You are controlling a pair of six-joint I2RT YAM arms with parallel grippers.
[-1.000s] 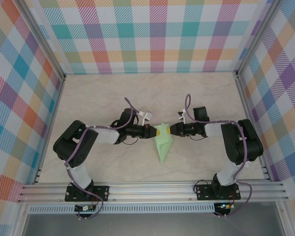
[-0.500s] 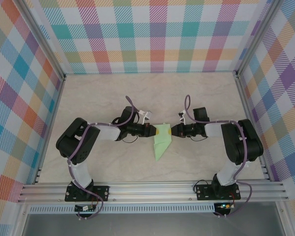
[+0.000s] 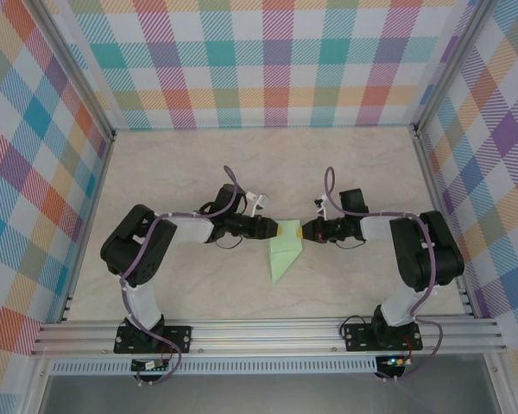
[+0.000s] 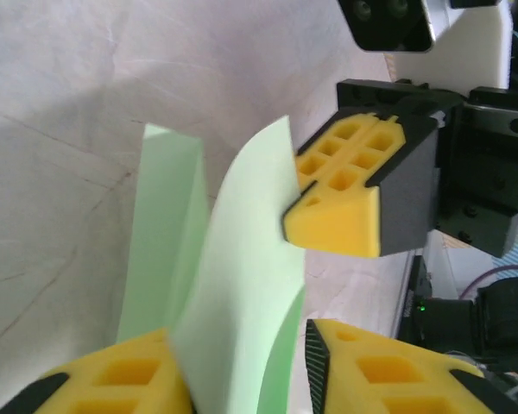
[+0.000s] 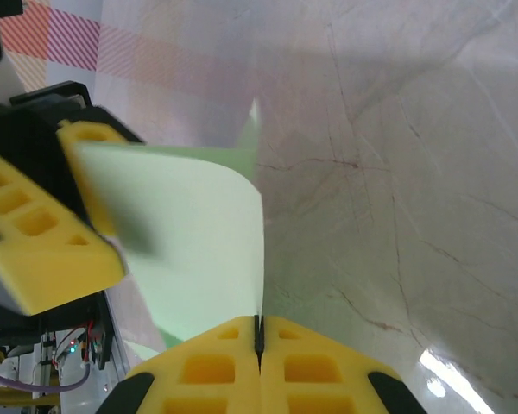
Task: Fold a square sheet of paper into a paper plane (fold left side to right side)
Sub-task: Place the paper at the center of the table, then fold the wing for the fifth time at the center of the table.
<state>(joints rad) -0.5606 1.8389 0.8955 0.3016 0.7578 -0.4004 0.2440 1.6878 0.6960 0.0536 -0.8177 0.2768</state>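
The plane lies mid-surface, its wide end up between the two sets of jaws and its sharp tip pointing at the near rail, tilted a little left. It sits well apart from the rail and from the plaid walls.

The right jaws are clenched on the plane. In the right wrist view the yellow fingers meet in a thin seam, and the free edge of a raised flap runs straight down into it. That flap curls up off the surface in a smooth bow.

The left jaws are released. In the left wrist view its fingers stand apart with the flap rising between them, touching the left one and apart from the other. The flap's far corner is pinched at the right arm's yellow finger. Beside the flap, a lower layer lies flat, with its long straight edge on the surface.
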